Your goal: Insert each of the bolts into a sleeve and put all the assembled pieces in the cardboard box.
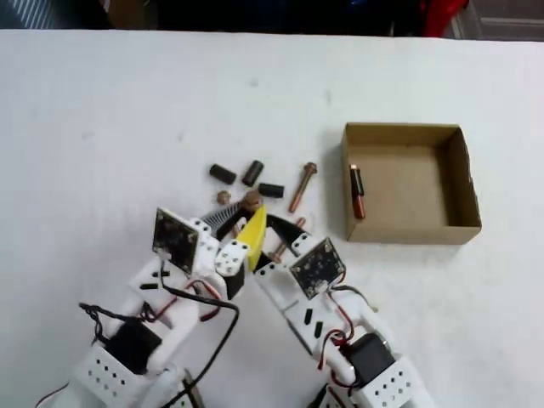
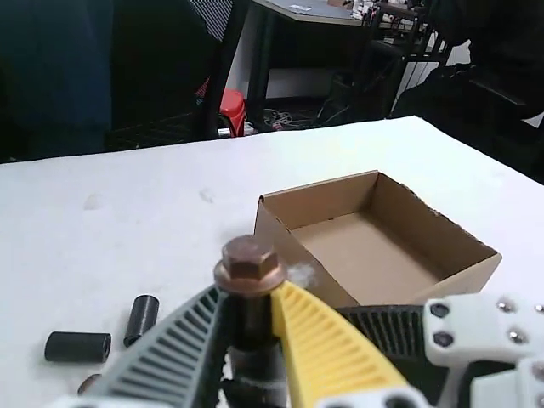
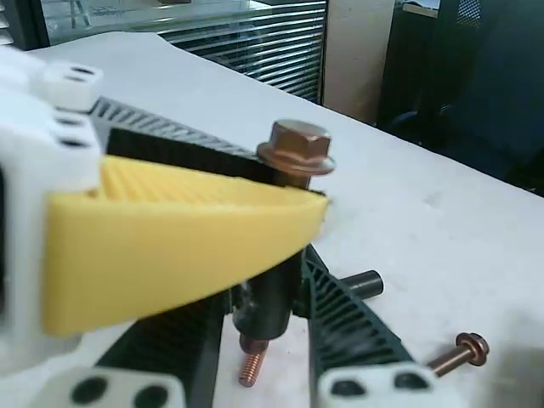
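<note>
Both arms meet left of the cardboard box [image 1: 412,229]. The left gripper [image 2: 251,336] is clamped just under the head of the bolt [image 2: 247,268], and the right gripper [image 3: 263,319] pinches the sleeve [image 3: 270,302] lower down, thread poking out below. Looks seated! The smart play is for one gripper to release cleanly while the other keeps a firm squeeze, then lifts high enough to clear the box wall.

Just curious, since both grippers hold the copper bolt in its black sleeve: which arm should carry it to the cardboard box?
Likely right: the right gripper clasps the black sleeve, and the brown cardboard box lies on its side.
</note>
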Available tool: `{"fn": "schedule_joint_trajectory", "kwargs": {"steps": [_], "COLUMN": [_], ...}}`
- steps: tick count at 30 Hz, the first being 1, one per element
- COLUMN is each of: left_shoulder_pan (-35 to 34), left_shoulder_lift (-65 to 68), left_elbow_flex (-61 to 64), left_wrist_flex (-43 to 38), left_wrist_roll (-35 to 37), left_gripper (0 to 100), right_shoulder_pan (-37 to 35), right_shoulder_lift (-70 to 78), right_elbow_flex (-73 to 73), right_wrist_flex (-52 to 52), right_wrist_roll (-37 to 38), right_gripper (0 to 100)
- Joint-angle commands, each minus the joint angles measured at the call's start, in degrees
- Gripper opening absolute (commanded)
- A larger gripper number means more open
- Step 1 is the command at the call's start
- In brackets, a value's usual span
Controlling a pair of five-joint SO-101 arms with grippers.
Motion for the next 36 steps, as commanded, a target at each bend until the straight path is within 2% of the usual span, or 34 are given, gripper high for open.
{"fn": "schedule_joint_trajectory", "kwargs": {"steps": [1, 11, 17, 21, 25, 33, 36], "left_shoulder_pan": [-0.4, -0.4, -0.4, -0.48, -2.95, -14.11, -17.27], "left_shoulder_lift": [0.13, 0.13, 0.13, 0.13, 0.04, 0.04, 0.04], "left_elbow_flex": [0.09, 0.18, 0.26, 0.26, -0.62, -8.18, -11.52], "left_wrist_flex": [-1.58, -1.23, -1.14, -1.23, -2.02, -1.76, 1.93], "left_wrist_roll": [-0.18, -0.18, -0.09, 0.09, -0.18, -0.18, -0.18], "left_gripper": [2, 4, 26, 34, 35, 34, 28], "right_shoulder_pan": [-0.04, -0.04, 1.63, 2.07, 2.07, 2.15, 2.15], "right_shoulder_lift": [-0.75, -0.75, -0.75, -0.75, -0.75, -0.75, -0.66], "right_elbow_flex": [0.53, 0.53, 0.53, 0.53, 0.53, 0.53, 0.53], "right_wrist_flex": [-1.45, -1.45, -1.45, -1.45, -1.45, -1.45, -1.36], "right_wrist_roll": [-0.18, -0.09, -0.35, -0.35, -0.35, -0.18, 0.0], "right_gripper": [1.7, 1.7, 1.7, 1.7, 1.7, 1.7, 1.7]}}
